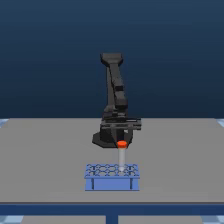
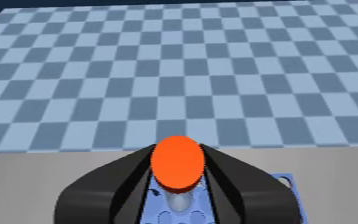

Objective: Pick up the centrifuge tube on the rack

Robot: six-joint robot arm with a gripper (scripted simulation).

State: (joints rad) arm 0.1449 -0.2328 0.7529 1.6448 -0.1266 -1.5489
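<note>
- The centrifuge tube (image 1: 121, 156) stands upright with its orange-red cap uppermost. Its lower end is at the top of the rack (image 1: 112, 178), slightly toward the exterior view's right of the rack's middle, and most of its translucent body rises clear above the holes.
- Its long axis runs vertically, so any lift should go straight up along that line.
- The gripper (image 1: 121, 142) sits directly over the tube, at cap height, not off to either side. In the wrist view, the dark fingers (image 2: 122, 172) flank the cap closely on both sides.
- The gripper looks clenched around the tube's cap end, though contact itself is hard to confirm at this blur.
- I judge the grasp made and the lift partly underway.
</note>
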